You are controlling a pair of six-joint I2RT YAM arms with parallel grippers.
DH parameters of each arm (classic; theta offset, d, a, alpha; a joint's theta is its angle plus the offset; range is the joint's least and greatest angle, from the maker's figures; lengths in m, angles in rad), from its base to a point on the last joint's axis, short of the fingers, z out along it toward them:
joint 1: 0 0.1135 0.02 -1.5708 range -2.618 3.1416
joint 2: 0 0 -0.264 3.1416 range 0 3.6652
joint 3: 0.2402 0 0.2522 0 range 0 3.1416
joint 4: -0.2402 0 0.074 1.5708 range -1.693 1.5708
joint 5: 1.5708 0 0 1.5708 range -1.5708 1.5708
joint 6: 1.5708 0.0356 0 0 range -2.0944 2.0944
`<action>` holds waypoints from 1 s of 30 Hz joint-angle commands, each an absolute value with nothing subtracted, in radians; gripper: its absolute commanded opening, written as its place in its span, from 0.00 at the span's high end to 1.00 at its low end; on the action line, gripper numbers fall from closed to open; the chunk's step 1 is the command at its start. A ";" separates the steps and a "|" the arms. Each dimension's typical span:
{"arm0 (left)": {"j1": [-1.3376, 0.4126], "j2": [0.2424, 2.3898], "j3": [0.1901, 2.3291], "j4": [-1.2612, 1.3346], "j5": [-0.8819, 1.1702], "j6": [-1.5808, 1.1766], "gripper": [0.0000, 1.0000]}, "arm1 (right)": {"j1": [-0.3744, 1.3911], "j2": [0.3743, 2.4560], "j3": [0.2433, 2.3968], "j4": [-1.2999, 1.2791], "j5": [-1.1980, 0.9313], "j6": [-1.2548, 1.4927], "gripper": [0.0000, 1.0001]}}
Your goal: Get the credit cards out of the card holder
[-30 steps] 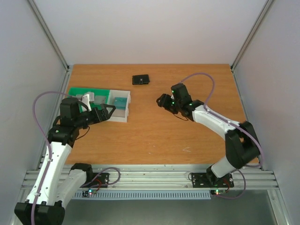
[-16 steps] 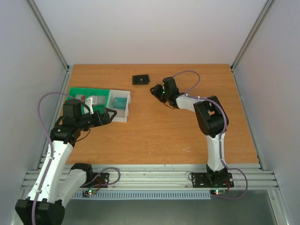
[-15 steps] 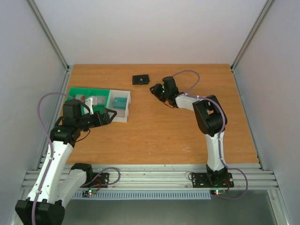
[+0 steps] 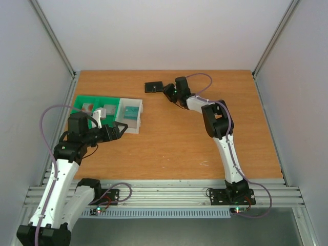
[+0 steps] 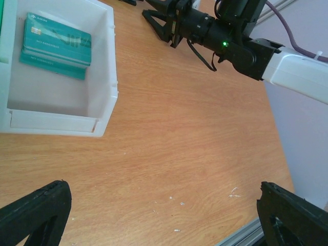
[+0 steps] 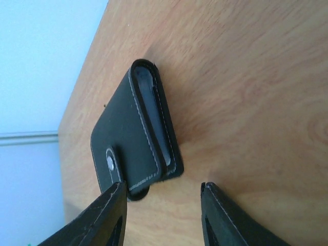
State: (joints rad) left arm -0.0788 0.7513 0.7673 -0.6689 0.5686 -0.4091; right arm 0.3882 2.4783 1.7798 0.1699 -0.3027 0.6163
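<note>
The black card holder (image 4: 153,87) lies folded shut at the far middle of the table, its clasp snapped. In the right wrist view the card holder (image 6: 136,133) shows a grey-blue edge inside its fold. My right gripper (image 4: 166,91) (image 6: 161,190) is open just short of it, with the holder's near corner touching the left fingertip (image 6: 110,197) and nothing gripped. Teal credit cards (image 4: 131,112) (image 5: 56,46) lie stacked in the white tray. My left gripper (image 4: 122,129) (image 5: 163,192) hangs wide open over bare wood beside that tray.
The white tray (image 4: 134,128) (image 5: 110,77) adjoins a green tray (image 4: 82,99) holding grey flat pieces, at the table's left. The right arm's forearm (image 5: 287,66) stretches across the far centre. Enclosure walls close in both sides, and a metal rail runs along the near edge.
The right arm has swung far and left up to the card holder, and its jaws have narrowed. The left arm has drawn back slightly toward the near edge.
</note>
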 commanded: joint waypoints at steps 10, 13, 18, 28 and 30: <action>-0.080 0.752 0.759 -0.629 0.603 -0.390 0.01 | 0.378 2.614 1.957 0.094 -0.325 0.689 0.70; -0.080 0.753 0.759 -0.628 0.605 -0.389 0.01 | 0.378 2.621 1.970 0.091 -0.324 0.683 0.75; -0.080 0.748 0.759 -0.630 0.605 -0.387 0.01 | 0.376 2.634 1.980 0.092 -0.320 0.681 0.85; -0.080 0.748 0.761 -0.632 0.596 -0.380 0.01 | 0.355 2.569 1.915 0.104 -0.360 0.600 0.99; -0.080 0.751 0.762 -0.633 0.593 -0.382 0.01 | 0.351 2.536 1.880 0.127 -0.377 0.581 0.99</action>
